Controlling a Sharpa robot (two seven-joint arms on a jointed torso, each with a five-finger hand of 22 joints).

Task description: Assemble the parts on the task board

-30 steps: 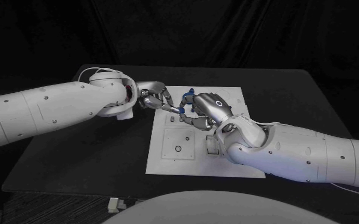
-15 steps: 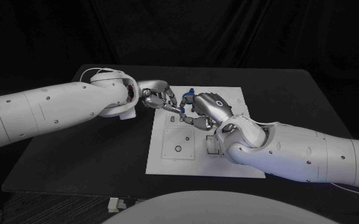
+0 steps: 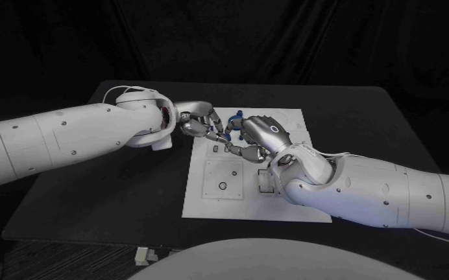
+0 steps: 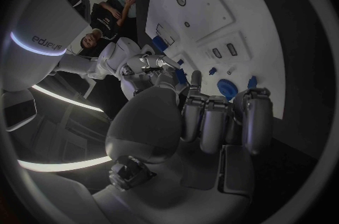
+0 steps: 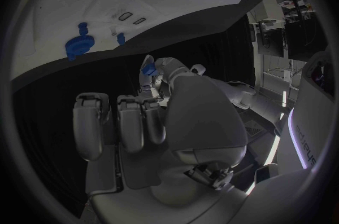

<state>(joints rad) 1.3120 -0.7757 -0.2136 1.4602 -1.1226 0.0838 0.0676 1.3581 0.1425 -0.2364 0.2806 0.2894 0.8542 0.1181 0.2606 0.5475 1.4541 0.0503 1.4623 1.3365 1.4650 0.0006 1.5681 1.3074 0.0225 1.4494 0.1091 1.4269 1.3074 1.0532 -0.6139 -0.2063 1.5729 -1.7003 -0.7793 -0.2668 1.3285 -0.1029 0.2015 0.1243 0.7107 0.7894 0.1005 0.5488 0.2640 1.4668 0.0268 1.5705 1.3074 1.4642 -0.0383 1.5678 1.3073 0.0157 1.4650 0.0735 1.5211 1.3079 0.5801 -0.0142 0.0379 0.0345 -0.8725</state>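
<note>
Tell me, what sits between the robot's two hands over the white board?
A small blue part, seen in the head view, pinched where the left hand and right hand meet.

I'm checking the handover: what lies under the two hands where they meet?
The white task board lies under the left hand and right hand. A small blue part shows between them; the board beneath their fingers is covered.

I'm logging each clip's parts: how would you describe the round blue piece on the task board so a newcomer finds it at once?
Start at the white task board in the middle of the black table. Near its far edge, just beyond the two hands, lie small blue parts. The round blue piece is the widest, a flat disc; its neighbours, such as the blue peg, are slim.
</note>
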